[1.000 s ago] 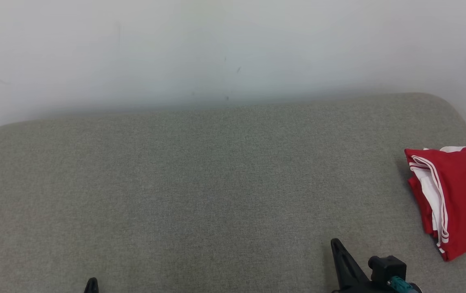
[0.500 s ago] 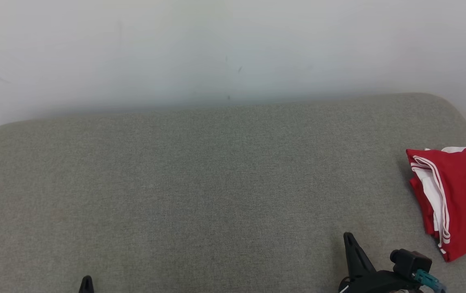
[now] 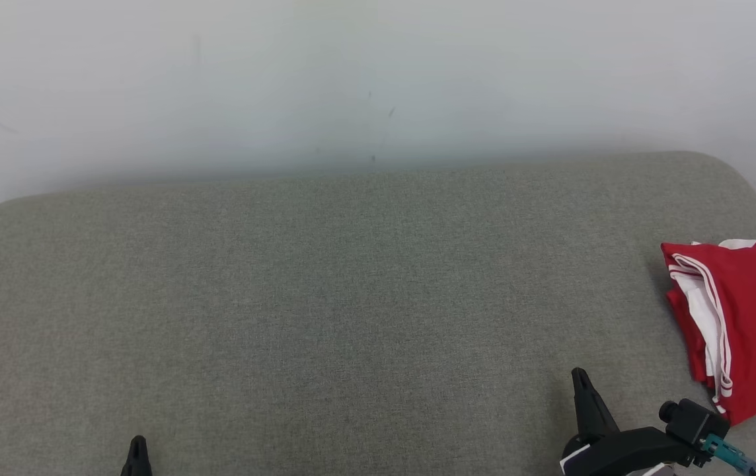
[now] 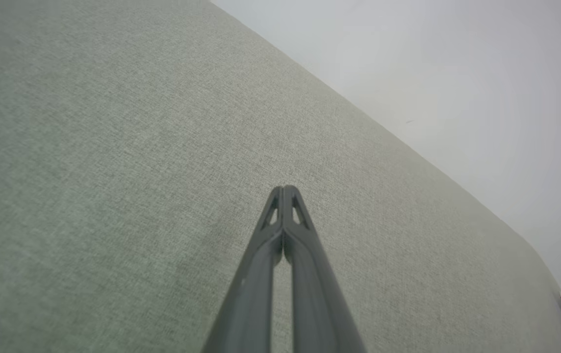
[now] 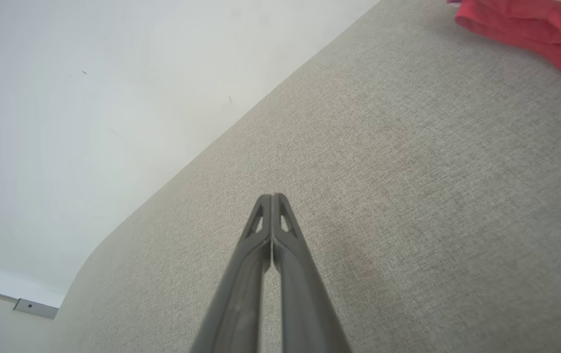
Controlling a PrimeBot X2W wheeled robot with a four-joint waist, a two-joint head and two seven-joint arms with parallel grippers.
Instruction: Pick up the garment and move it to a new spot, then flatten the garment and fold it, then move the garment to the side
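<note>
Now your garment (image 3: 748,317) sits folded at the side, so you look done; both pincers (image 4: 284,189) (image 5: 271,196) are closed tight, holding nothing.

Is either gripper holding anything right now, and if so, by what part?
Nothing is held. The left gripper and right gripper both have jaws shut empty above the grey cushion; the folded garment lies apart, untouched.
</note>
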